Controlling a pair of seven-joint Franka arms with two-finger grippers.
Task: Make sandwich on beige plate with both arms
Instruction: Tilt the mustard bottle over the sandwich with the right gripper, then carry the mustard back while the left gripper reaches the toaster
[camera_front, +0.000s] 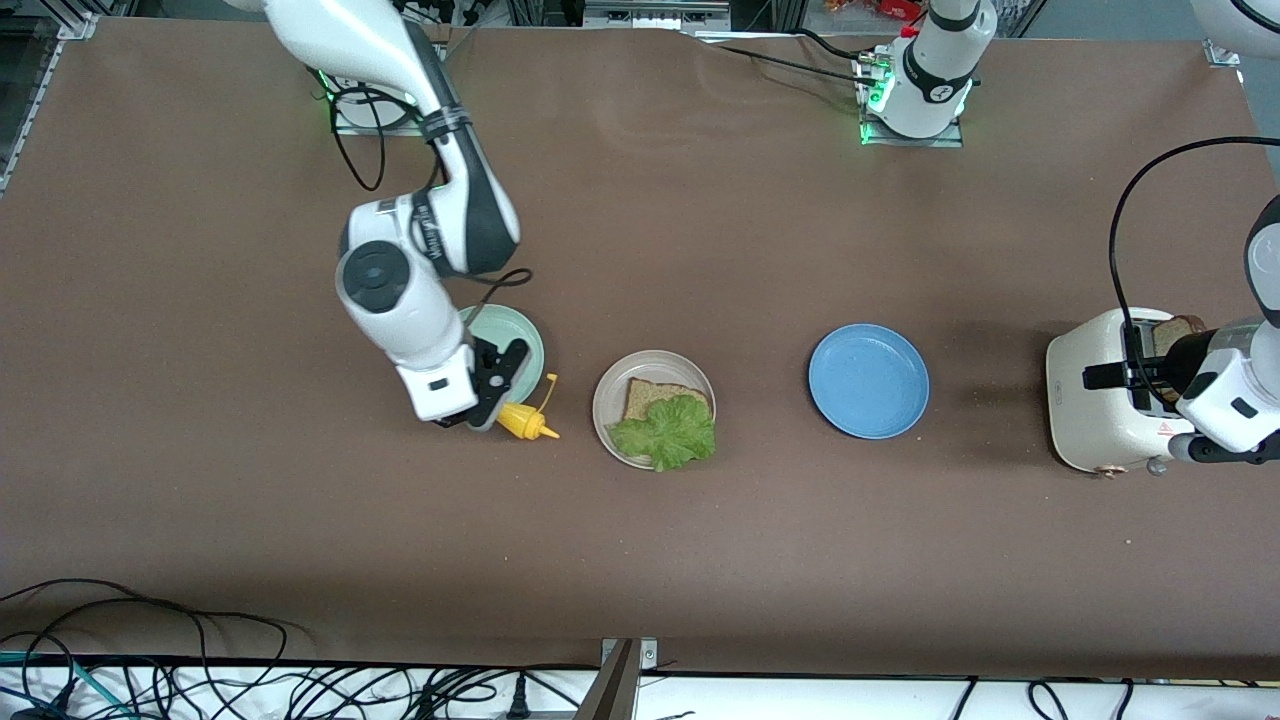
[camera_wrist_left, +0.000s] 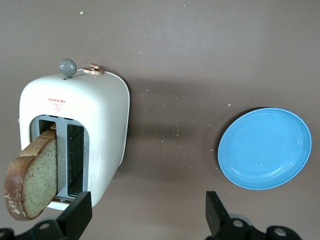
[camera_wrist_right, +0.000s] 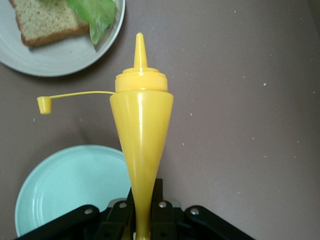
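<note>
The beige plate (camera_front: 612, 400) sits mid-table with one brown bread slice (camera_front: 655, 395) and a green lettuce leaf (camera_front: 668, 432) on it; its rim also shows in the right wrist view (camera_wrist_right: 55, 60). A second bread slice (camera_front: 1178, 330) sticks out of a white toaster (camera_front: 1095, 420) at the left arm's end; it also shows in the left wrist view (camera_wrist_left: 32, 175). My left gripper (camera_front: 1135, 385) is open and empty at the toaster (camera_wrist_left: 100, 115), apart from the slice. My right gripper (camera_front: 497, 385) is shut on a yellow squeeze bottle (camera_wrist_right: 142, 130), nozzle toward the beige plate, cap hanging open.
A mint green plate (camera_front: 520, 340) lies under the right gripper and is bare in the right wrist view (camera_wrist_right: 65, 185). A blue plate (camera_front: 868, 380) lies between the beige plate and the toaster, bare in the left wrist view (camera_wrist_left: 265, 147). Crumbs dot the brown table.
</note>
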